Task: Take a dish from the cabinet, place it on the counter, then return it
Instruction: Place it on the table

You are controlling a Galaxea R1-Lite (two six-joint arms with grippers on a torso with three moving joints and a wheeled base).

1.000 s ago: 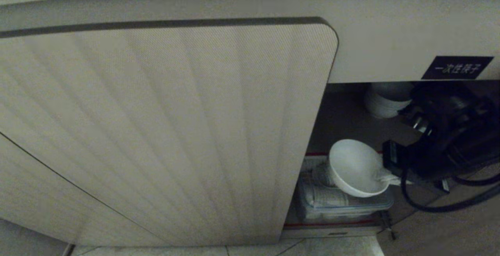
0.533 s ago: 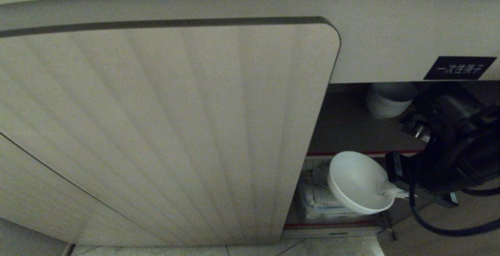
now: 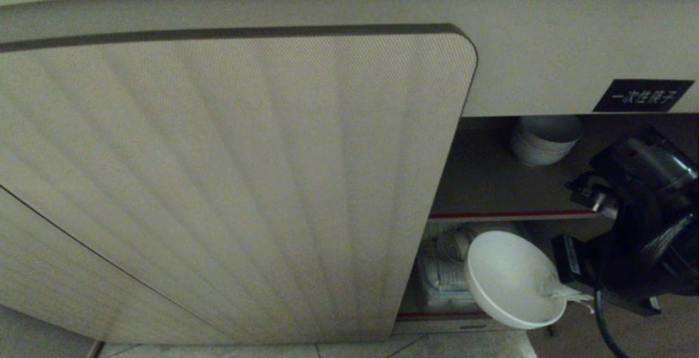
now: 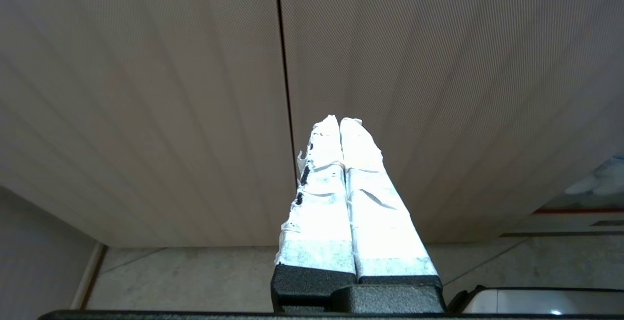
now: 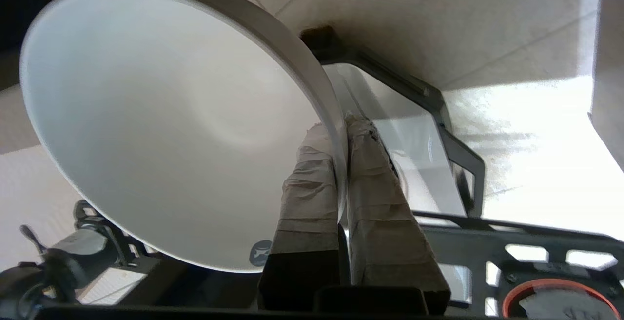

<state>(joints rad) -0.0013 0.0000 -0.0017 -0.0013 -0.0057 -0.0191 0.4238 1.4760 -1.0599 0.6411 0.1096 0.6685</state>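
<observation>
My right gripper [image 3: 568, 294] is shut on the rim of the dish [image 3: 510, 279], a plain white bowl held tilted in front of the cabinet's [image 3: 480, 183] lower opening. In the right wrist view the dish [image 5: 161, 120] fills most of the picture, and my right gripper [image 5: 341, 127] pinches its rim with one taped finger inside and one outside. My left gripper [image 4: 340, 122] is shut and empty, pointing at the ribbed cabinet door [image 4: 195, 90]. The counter's front edge is in view.
A stack of white bowls [image 3: 545, 138] sits on the brown red-edged shelf [image 3: 508, 214]. Clear packages [image 3: 443, 276] lie in the lower compartment. The big ribbed door [image 3: 235, 183] stands to the left of the opening. A black label [image 3: 643, 96] is above. Tiled floor [image 3: 464, 347] lies below.
My right gripper has drawn the dish outward. The stack of bowls is still in view.
</observation>
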